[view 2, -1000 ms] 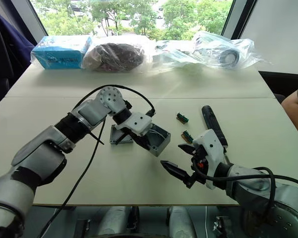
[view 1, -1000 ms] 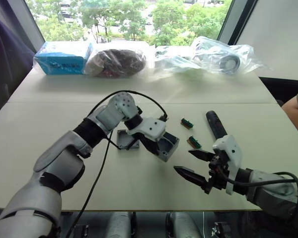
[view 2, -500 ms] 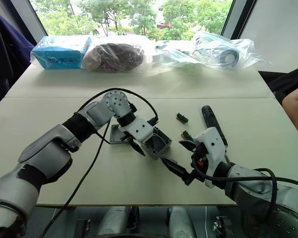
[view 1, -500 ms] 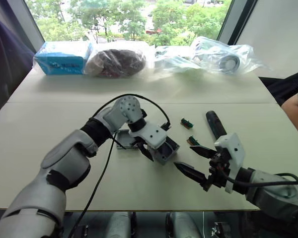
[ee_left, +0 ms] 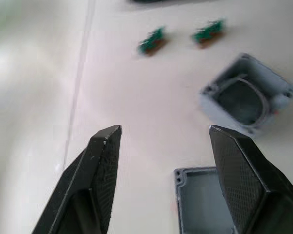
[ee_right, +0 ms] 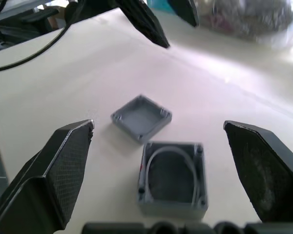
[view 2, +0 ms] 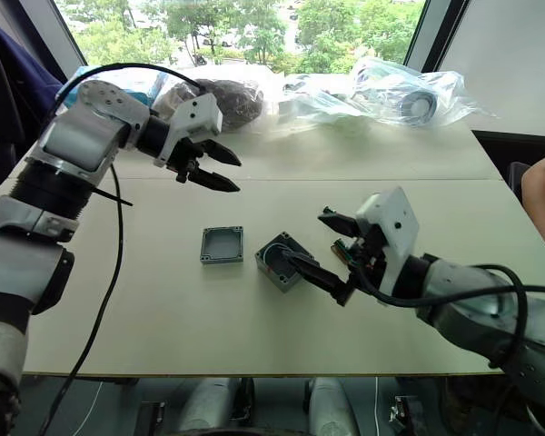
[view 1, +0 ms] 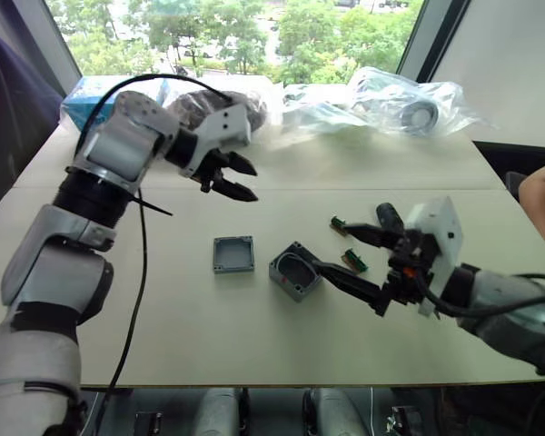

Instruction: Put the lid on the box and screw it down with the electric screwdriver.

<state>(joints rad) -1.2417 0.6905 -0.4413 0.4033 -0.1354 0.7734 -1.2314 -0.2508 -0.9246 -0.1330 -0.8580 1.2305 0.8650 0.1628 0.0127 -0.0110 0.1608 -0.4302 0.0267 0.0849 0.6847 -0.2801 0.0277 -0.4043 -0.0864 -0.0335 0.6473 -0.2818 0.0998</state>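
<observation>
Lifted away from the box [view 1: 295, 272], the left gripper [view 1: 235, 178] hovers spread; right gripper [view 1: 361, 262] gapes beside it, lid [view 1: 233, 254] nearby.

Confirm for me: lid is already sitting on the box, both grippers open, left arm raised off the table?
Not quite. The lid is not on the box; it lies flat on the table beside it, apart, and the box is open-topped, as the left eye view shows. The left gripper is raised and open; the right gripper is open too.

lid [view 1: 233, 254] unobstructed, box [view 1: 295, 271] beside it — right gripper [view 1: 351, 257] close
</observation>
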